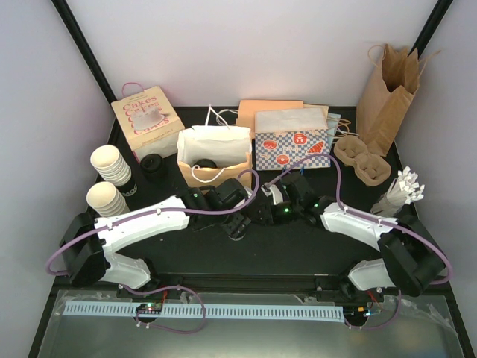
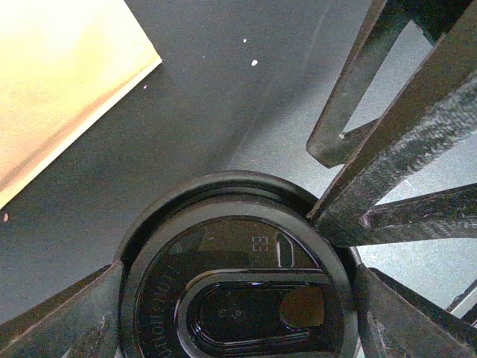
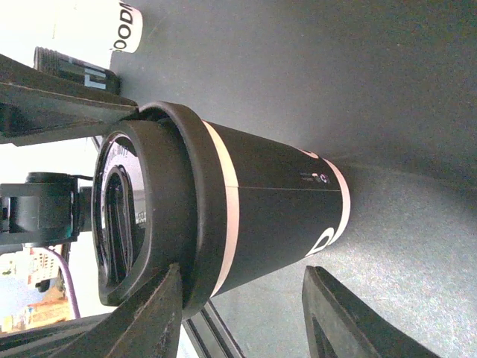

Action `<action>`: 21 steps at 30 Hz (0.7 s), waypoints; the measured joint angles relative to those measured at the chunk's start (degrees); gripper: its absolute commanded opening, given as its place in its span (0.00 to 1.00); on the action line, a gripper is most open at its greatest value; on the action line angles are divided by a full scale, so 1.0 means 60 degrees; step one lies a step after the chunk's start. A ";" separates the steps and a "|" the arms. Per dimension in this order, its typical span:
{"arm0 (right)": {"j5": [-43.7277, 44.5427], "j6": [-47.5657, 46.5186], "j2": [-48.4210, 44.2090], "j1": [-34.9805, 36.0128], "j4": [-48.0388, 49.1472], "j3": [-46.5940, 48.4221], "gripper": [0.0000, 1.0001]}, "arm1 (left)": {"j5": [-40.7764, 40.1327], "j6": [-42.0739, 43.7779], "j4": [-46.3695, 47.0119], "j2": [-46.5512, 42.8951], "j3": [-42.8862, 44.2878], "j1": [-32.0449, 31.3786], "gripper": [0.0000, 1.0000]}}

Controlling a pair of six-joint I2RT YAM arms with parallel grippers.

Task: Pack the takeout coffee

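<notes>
The takeout coffee [image 3: 276, 209] is a dark cup with cream bands and a round black lid [image 2: 238, 291]. It stands mid-table between both arms [image 1: 238, 230]. My left gripper [image 2: 238, 313] is above it, with a finger [image 2: 67, 321] pressed on each side of the lid rim, so it is shut on the lid. My right gripper [image 3: 250, 317] is open beside the cup. One of its fingers [image 3: 149, 321] is at the lid rim and the other is clear of the cup wall. Its fingers also show in the left wrist view [image 2: 387, 104].
An open white and tan paper bag [image 1: 214, 153] with something dark inside stands just behind the grippers, and its corner shows in the left wrist view [image 2: 59, 82]. A checkered box [image 1: 291, 140], a cakes box [image 1: 147, 119], stacked cream cups [image 1: 112, 165], loose black lids [image 1: 154, 165], a cup carrier [image 1: 363, 160], a brown bag [image 1: 387, 93] and stirrers [image 1: 402, 190] ring the table.
</notes>
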 measured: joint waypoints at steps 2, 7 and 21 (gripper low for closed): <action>-0.0117 0.0007 0.0025 -0.0025 0.0331 -0.0149 0.46 | -0.0007 0.0000 0.0000 0.0000 -0.0004 0.0004 0.84; -0.0146 0.0047 -0.0022 -0.0040 0.0565 -0.0255 0.46 | -0.0004 -0.0004 0.0011 0.0000 -0.0007 0.0018 0.83; 0.0973 -0.0244 -0.0200 -0.0189 -0.1075 0.0736 0.46 | 0.0004 -0.0015 0.0262 -0.0007 -0.0076 0.0040 0.83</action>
